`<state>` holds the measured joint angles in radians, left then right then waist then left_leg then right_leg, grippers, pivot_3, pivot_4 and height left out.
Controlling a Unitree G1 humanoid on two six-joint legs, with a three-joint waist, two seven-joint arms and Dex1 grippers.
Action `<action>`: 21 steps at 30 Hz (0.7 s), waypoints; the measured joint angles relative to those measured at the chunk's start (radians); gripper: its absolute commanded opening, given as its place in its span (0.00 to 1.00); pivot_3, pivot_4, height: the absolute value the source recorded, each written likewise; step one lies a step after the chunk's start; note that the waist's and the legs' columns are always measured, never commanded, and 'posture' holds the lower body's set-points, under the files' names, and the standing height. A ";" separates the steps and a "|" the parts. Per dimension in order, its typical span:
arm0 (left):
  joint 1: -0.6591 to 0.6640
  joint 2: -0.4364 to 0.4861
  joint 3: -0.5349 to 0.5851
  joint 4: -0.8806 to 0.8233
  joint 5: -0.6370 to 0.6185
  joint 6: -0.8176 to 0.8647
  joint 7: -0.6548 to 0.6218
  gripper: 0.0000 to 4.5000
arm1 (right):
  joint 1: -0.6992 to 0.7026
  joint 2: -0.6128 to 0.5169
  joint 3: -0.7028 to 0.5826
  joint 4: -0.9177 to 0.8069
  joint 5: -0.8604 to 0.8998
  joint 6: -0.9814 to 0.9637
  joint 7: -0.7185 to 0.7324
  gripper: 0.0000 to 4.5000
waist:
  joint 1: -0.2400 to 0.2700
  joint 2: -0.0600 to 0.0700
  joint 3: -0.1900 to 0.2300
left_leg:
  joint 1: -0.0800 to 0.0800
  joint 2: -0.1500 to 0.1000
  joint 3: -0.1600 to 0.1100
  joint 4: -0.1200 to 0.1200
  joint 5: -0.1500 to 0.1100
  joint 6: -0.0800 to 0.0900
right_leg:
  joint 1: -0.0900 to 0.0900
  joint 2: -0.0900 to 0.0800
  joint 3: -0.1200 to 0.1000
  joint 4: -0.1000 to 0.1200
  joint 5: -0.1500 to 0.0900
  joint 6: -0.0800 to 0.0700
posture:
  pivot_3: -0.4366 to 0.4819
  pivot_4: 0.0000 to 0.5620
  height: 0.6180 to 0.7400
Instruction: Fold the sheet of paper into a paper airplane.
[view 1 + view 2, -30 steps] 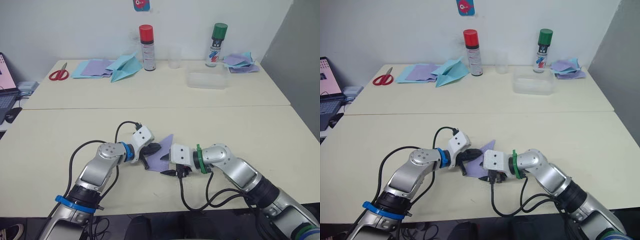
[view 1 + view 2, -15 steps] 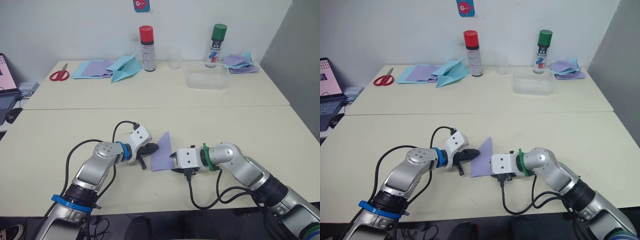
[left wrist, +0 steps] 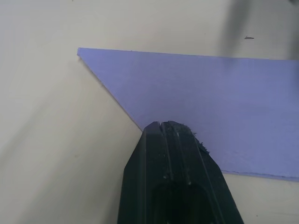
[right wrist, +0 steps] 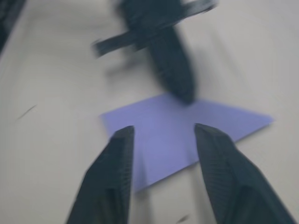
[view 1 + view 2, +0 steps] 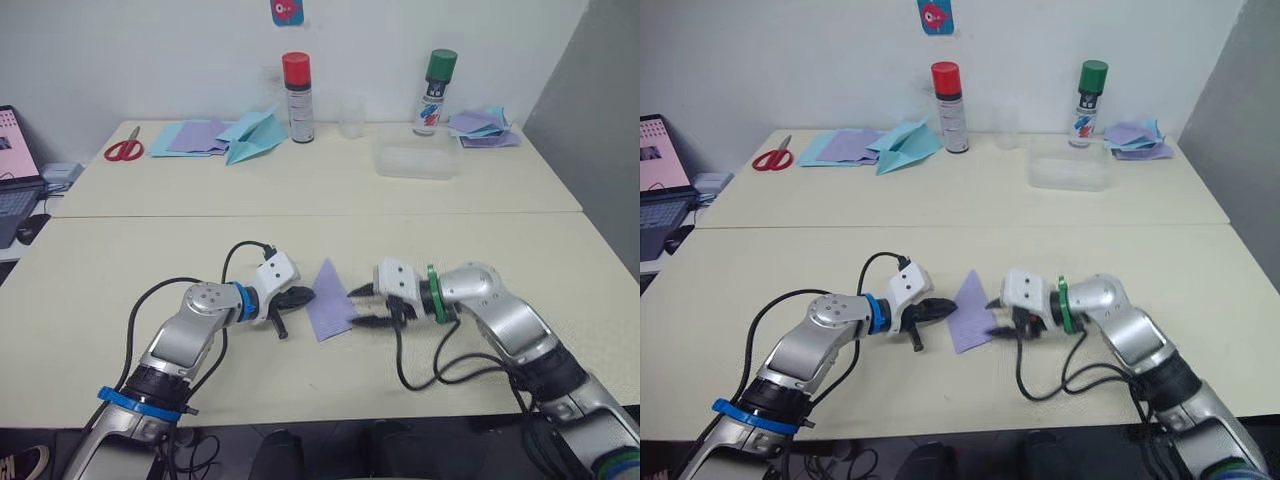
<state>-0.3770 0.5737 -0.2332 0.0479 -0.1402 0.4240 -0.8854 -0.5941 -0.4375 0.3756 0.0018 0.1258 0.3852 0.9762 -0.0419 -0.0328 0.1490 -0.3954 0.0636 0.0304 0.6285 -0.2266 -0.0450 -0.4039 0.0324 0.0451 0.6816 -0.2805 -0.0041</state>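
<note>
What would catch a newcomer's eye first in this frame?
The lavender sheet of paper, folded to a point, lies near the table's front edge between the two arms. The left end effector is shut on its edge, while the right end effector is open at its other side. At the back stand a red-capped spray can and a green-capped spray can.

Right claw (image 4: 168, 60) blurred by motion

white wall (image 5: 150, 50), two cream tables (image 5: 500, 185), grey partition (image 5: 600, 120)
</note>
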 measured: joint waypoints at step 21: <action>0.005 -0.009 -0.017 -0.007 0.009 -0.019 0.008 0.00 | -0.174 0.280 -0.024 0.609 -0.140 -0.174 -0.215 0.01 | 0.009 0.001 -0.001 | -0.002 0.001 0.002 0.000 0.000 0.000 | -0.001 0.000 0.001 0.000 -0.001 -0.001 | 0.48 0.27 1.00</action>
<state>-0.3723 0.5648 -0.2504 0.0410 -0.1311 0.4055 -0.8778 -0.7684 -0.1575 0.3516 0.6107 -0.0145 0.2112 0.7617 -0.0331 -0.0321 0.1477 -0.3970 0.0642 0.0319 0.6283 -0.2265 -0.0449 -0.4045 0.0323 0.0457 0.6812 -0.2813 -0.0051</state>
